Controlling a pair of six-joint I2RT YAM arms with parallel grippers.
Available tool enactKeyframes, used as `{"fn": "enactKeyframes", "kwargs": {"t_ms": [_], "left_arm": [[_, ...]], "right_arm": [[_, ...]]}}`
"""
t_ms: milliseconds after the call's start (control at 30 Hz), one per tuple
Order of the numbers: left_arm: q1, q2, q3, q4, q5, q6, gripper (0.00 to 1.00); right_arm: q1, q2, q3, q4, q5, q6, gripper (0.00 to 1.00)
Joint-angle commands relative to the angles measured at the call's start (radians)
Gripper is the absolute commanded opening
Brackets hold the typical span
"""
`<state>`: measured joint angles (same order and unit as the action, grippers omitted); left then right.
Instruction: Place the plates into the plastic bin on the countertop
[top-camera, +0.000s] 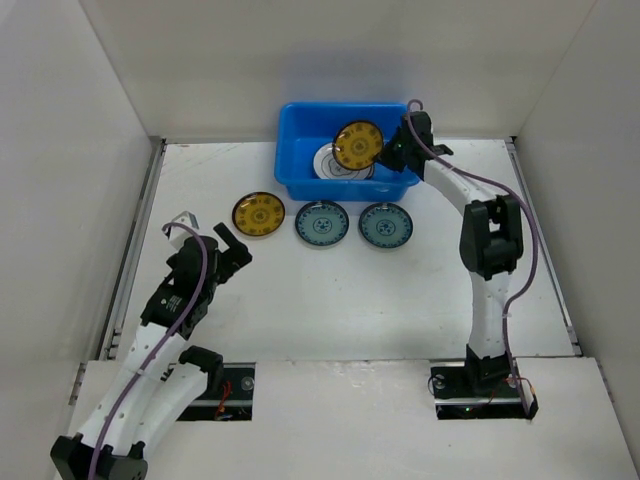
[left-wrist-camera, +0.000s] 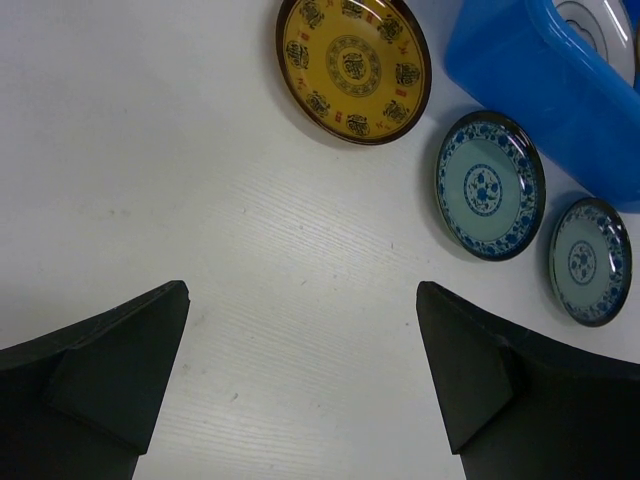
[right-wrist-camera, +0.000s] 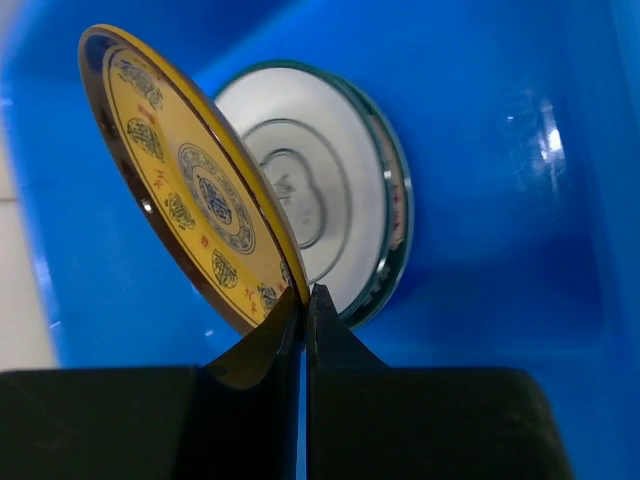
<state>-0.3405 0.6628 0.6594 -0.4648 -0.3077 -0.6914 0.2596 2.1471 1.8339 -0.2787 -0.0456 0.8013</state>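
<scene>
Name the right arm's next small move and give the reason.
Probably lower a little, then release: the right arm pinches the tilted yellow plate by its rim, jaws shut, over the white plate lying in the blue bin.
</scene>
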Motion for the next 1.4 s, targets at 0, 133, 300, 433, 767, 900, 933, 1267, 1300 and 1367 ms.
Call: {"fn": "enactKeyframes", "kwargs": {"t_ms": [0,133,300,433,767,900,933,1267,1300,1367], "left_arm": [[0.001,-0.019,-0.004,-0.049,-0.022,-0.037,1.0],[0.005,-0.022,-0.012,-0.063,-0.022,-0.059,1.0],[0.004,0.023,-0.017,-0.06,-0.018,-0.076,1.0],[-0.002,0.078,-0.015,-0.031,-0.013,-0.083,1.0],[0.014,0.175,-0.02,0.09,0.033,-0.109,1.0],[0.048,0.245,-0.041,0.195,0.09,-0.129,1.0],[0.062,0.271,-0.049,0.231,0.114,-0.134,1.0],[0.287,0.57,-0.138,0.691,0.329,-0.315,0.94],[0.3,0.602,-0.142,0.739,0.343,-0.332,0.92],[0.317,0.67,-0.145,0.831,0.358,-0.367,0.88]], "right_arm": [[0.017,0.028,0.126,0.019,0.001,-0.02,0.04],[0.025,0.098,0.188,-0.008,-0.002,-0.022,0.09],[0.034,0.155,0.22,-0.027,-0.011,-0.03,0.14],[0.043,0.177,0.246,-0.065,-0.011,-0.056,0.24],[0.062,0.14,0.232,-0.132,0.009,-0.131,0.63],[0.088,0.027,0.171,-0.117,0.044,-0.186,0.76],[0.091,-0.01,0.147,-0.105,0.047,-0.198,0.77],[0.096,-0.424,-0.181,0.03,0.038,-0.243,0.8],[0.089,-0.465,-0.223,0.047,0.039,-0.237,0.8],[0.083,-0.547,-0.307,0.087,0.039,-0.228,0.8]]}}
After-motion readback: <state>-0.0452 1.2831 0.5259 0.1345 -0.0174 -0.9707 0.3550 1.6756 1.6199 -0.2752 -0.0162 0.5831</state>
